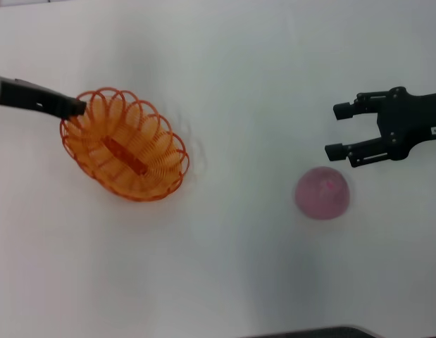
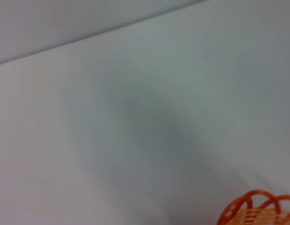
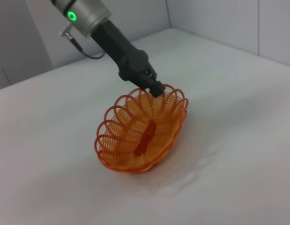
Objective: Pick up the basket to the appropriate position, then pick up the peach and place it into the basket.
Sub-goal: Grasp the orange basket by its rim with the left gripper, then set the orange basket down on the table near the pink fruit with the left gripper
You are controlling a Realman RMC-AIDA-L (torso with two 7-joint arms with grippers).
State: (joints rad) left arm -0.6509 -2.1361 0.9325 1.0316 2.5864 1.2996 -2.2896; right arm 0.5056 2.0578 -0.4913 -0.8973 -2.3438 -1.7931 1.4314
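- The table point(image 1: 232, 63) is lying white and bare around everything; a dark edge point(image 1: 323, 332) is showing along the bottom of the head view, cut off by the frame.
- The basket point(image 1: 125, 144) is sitting at the left of the head view, tilted, with its upper-left rim raised.
- The left gripper point(image 1: 78, 107) is reaching in from the left edge and pinching that raised rim; the right wrist view is showing the same, its tip point(image 3: 155, 88) closed on the scalloped loops at the far rim of the basket point(image 3: 141, 130).
- The peach point(image 1: 322, 193) is resting on the table at the right of centre, well apart from the basket, with nothing standing between them.
- The right gripper point(image 1: 339, 131) is hovering just above and to the right of the peach in the frame, its two fingers spread apart and holding nothing.
- The left wrist view is giving almost only table; a few orange loops of the basket point(image 2: 257, 211) are peeking in at the lower right corner, the rest cut off.
- The left arm is cut off at the left edge of the head view, so most of it is out of sight.
- The peach's surface is looking soft and hazy, so its detail is hard to make out.
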